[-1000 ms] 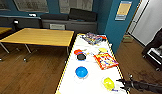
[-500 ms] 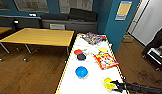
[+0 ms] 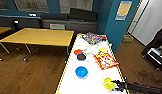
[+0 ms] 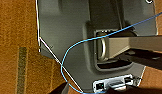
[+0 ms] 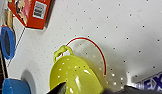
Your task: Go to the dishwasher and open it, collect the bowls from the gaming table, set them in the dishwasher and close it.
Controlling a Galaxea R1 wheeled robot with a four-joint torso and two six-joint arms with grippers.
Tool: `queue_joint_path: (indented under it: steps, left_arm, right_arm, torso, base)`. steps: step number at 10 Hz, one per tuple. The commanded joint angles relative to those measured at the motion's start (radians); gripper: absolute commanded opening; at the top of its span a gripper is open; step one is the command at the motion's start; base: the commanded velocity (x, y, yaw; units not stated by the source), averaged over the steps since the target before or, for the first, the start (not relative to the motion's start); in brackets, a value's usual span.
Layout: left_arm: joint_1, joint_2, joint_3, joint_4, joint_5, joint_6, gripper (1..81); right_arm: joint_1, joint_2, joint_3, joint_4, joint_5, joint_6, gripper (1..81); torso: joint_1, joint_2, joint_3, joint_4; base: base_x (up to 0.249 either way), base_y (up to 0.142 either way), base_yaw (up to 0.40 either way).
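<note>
R gripper [image 3: 116,84] – near-right on long white-topped gaming table [image 3: 93,75], at yellow perforated plastic colander [image 3: 108,83]; finger state can't tell | round blue bowl [image 3: 81,72] near-centre | orange-red bowl [image 3: 78,52], black bowl [image 3: 81,57] – farther, touching.

A yellow perforated strainer [image 5: 75,76] with a loop handle sat directly below the right gripper, on a clear disc with a red rim [image 5: 97,56]. Ahead of the gripper lay a red game box [image 3: 105,60], and beyond it a small yellow object [image 3: 103,50]; farthest ahead lay a multicoloured game box [image 3: 92,38]. Well off to the gripper's left stood a yellow-topped table [image 3: 39,36] on a wooden floor [image 3: 29,72]. A teal wall [image 3: 114,30] carrying a poster [image 3: 123,10] rose ahead, to the gripper's right.
</note>
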Motion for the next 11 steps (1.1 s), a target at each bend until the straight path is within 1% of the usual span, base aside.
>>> queue_joint_path:
  steps: [1,5,10,11]
  left_arm:
    - [0.004,-0.01,0.002,-0.011,0.066,0.0,81.1]
    - [0.004,-0.013,0.003,-0.011,0.066,0.0,81.1]
    - [0.004,-0.008,0.003,-0.012,0.066,0.0,81.1]
    - [0.004,-0.01,0.003,-0.011,0.066,0.0,81.1]
  right_arm:
    - [0.135,-0.044,-0.029,0.017,-0.013,0.006,81.1]
    - [0.109,0.015,-0.083,0.017,-0.012,0.006,81.1]
    - [0.092,0.064,-0.062,0.016,-0.012,0.003,81.1]
    - [0.084,0.067,-0.051,0.016,-0.001,0.003,81.1]
  torso:
    - [0.0,0.0,0.0,0.0]
    - [0.0,0.0,0.0,0.0]
    - [0.0,0.0,0.0,0.0]
    - [0.0,0.0,0.0,0.0]
  base:
    - [0.0,0.0,0.0]
    - [0.0,0.0,0.0]
    - [0.0,0.0,0.0]
    - [0.0,0.0,0.0]
